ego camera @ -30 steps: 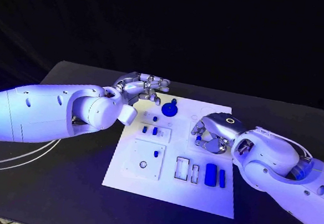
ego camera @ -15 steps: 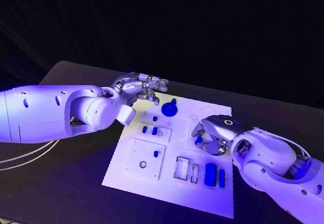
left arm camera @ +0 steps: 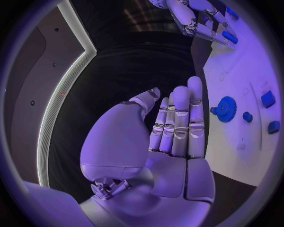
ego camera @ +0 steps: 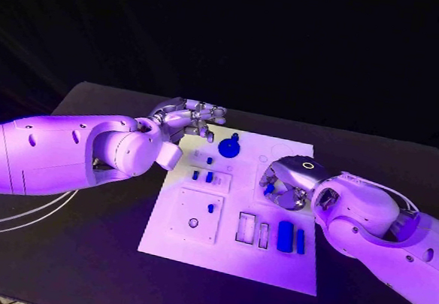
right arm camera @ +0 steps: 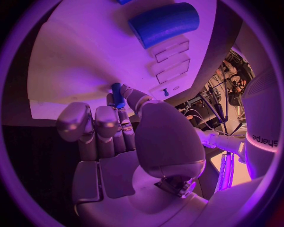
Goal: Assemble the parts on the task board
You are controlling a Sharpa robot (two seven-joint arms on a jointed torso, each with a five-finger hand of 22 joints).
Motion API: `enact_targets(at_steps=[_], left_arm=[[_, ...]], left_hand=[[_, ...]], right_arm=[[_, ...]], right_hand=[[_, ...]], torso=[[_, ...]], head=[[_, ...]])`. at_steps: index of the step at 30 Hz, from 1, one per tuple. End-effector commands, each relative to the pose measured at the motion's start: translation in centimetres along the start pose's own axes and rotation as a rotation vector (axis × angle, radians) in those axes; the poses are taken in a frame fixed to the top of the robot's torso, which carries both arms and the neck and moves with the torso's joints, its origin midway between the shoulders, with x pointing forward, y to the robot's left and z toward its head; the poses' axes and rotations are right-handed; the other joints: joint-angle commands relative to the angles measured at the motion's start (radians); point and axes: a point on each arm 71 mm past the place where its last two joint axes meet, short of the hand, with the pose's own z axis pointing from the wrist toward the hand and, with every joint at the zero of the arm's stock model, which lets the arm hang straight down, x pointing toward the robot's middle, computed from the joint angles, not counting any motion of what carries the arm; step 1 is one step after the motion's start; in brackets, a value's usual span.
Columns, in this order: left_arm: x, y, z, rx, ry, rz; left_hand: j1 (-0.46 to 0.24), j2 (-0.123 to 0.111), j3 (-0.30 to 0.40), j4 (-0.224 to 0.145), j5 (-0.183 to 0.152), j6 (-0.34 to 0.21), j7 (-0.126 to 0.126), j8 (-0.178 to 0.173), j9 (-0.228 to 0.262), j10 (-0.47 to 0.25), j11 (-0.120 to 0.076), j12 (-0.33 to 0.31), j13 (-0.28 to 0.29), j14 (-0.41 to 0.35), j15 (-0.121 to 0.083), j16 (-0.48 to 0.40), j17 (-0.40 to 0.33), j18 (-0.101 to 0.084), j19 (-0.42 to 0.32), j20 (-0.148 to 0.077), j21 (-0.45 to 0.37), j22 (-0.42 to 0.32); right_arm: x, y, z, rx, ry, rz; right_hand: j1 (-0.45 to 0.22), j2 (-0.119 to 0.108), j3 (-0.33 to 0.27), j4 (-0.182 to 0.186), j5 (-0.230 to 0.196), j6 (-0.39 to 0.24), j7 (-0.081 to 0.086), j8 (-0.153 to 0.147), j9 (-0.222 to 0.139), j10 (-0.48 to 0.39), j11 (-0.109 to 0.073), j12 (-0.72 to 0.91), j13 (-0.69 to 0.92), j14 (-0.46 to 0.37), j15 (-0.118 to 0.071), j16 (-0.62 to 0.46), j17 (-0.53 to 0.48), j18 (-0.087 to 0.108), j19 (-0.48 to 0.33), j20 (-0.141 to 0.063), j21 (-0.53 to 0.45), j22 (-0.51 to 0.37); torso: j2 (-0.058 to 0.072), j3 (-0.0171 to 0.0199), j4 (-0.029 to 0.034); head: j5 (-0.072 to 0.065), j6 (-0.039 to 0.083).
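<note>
Blue part (right arm camera: 118,94) pinched in right hand (ego camera: 284,185) above task board (ego camera: 230,256), pick step done, needing alignment with its slot next; left hand (ego camera: 189,120) spread, holding nothing.

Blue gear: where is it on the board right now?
In the head view the blue gear lies at the far end of the task board, just beside the left hand, whose fingertips are near it without holding it.
</note>
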Motion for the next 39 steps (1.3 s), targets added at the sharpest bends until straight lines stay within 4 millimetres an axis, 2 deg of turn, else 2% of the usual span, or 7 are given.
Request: enact_targets(at_steps=[1, 12, 15, 21, 34, 39], left_arm=[[0.21, -0.07, 0.00, 0.005, 0.022, -0.002], [0.13, -0.06, -0.05, 0.003, 0.020, -0.001], [0.11, -0.06, -0.06, 0.002, 0.020, -0.001], [0.09, -0.06, -0.07, 0.001, 0.020, -0.001], [0.06, -0.06, -0.06, 0.001, 0.020, -0.001], [0.05, -0.05, -0.06, 0.000, 0.020, -0.001]], left_hand=[[0.004, 0.001, -0.001, -0.002, 0.002, -0.008, -0.002, 0.007, -0.002, -0.005, 0.001, 0.005, 0.001, -0.007, -0.001, 0.006, -0.001, 0.011, 0.001, 0.005, -0.006, -0.002], [0.004, 0.001, -0.001, -0.002, 0.002, -0.008, -0.002, 0.007, -0.002, -0.005, 0.001, 0.005, 0.001, -0.007, -0.001, 0.006, -0.001, 0.011, 0.001, 0.005, -0.006, -0.002], [0.004, 0.001, -0.001, -0.002, 0.002, -0.008, -0.002, 0.007, -0.002, -0.005, 0.001, 0.005, 0.001, -0.007, -0.001, 0.006, -0.001, 0.011, 0.001, 0.005, -0.006, -0.002], [0.004, 0.001, -0.001, -0.002, 0.002, -0.008, -0.002, 0.007, -0.002, -0.005, 0.001, 0.005, 0.001, -0.007, -0.001, 0.006, -0.001, 0.011, 0.001, 0.005, -0.006, -0.002], [0.004, 0.001, -0.001, -0.002, 0.002, -0.008, -0.002, 0.007, -0.002, -0.005, 0.001, 0.005, 0.001, -0.007, -0.001, 0.006, -0.001, 0.011, 0.001, 0.005, -0.006, -0.002], [0.004, 0.001, -0.001, -0.002, 0.002, -0.008, -0.002, 0.007, -0.002, -0.005, 0.001, 0.005, 0.001, -0.007, -0.001, 0.006, -0.001, 0.011, 0.001, 0.005, -0.006, -0.002]], right_arm=[[0.02, -0.06, -0.02, 0.007, -0.001, -0.015], [-0.04, -0.15, -0.16, 0.011, -0.008, -0.018], [-0.05, -0.13, -0.20, 0.010, -0.010, -0.018], [-0.12, -0.06, -0.30, 0.007, -0.018, -0.016], [-0.15, 0.12, -0.52, 0.000, -0.026, -0.013], [-0.08, 0.00, -0.57, 0.006, -0.020, -0.015]], right_hand=[[0.007, 0.008, 0.008, 0.000, -0.006, 0.010, -0.001, 0.006, 0.001, 0.013, -0.001, 0.008, 0.002, 0.007, -0.003, 0.000, 0.002, 0.001, -0.001, -0.003, -0.001, 0.003], [0.009, 0.008, 0.011, -0.001, -0.007, 0.014, -0.002, 0.006, 0.002, 0.023, -0.003, 0.010, 0.002, 0.008, -0.004, 0.003, 0.005, 0.001, 0.001, -0.005, 0.001, 0.006], [0.007, 0.003, 0.010, -0.001, -0.008, 0.013, -0.001, 0.005, 0.001, 0.023, -0.003, 0.009, 0.002, 0.008, -0.005, 0.002, 0.003, 0.001, 0.001, -0.006, 0.000, 0.005], [-0.015, -0.021, -0.007, 0.009, -0.009, 0.002, -0.001, -0.003, -0.002, 0.003, 0.002, -0.006, -0.002, 0.006, -0.003, -0.002, -0.004, 0.001, -0.001, -0.006, -0.006, -0.003], [-0.016, -0.023, -0.009, 0.010, -0.009, 0.001, -0.001, -0.003, -0.002, -0.001, 0.002, -0.007, -0.002, 0.005, -0.002, -0.003, -0.006, 0.002, -0.002, -0.005, -0.007, -0.005], [-0.012, -0.017, -0.006, 0.011, -0.008, 0.005, -0.001, -0.001, -0.002, 0.005, 0.000, -0.004, 0.000, 0.005, -0.003, -0.002, -0.005, 0.002, -0.001, -0.006, -0.006, -0.003]], torso=[[0.000, -0.0007, 0.0014], [0.001, -0.0010, 0.0033], [0.001, -0.0015, 0.0039], [0.001, -0.0012, 0.0054], [0.002, -0.0015, 0.0074], [0.001, -0.0021, 0.0086]], head=[[-0.002, -0.001], [-0.006, -0.001], [-0.007, -0.001], [-0.008, -0.002], [-0.011, -0.003], [-0.013, -0.003]])
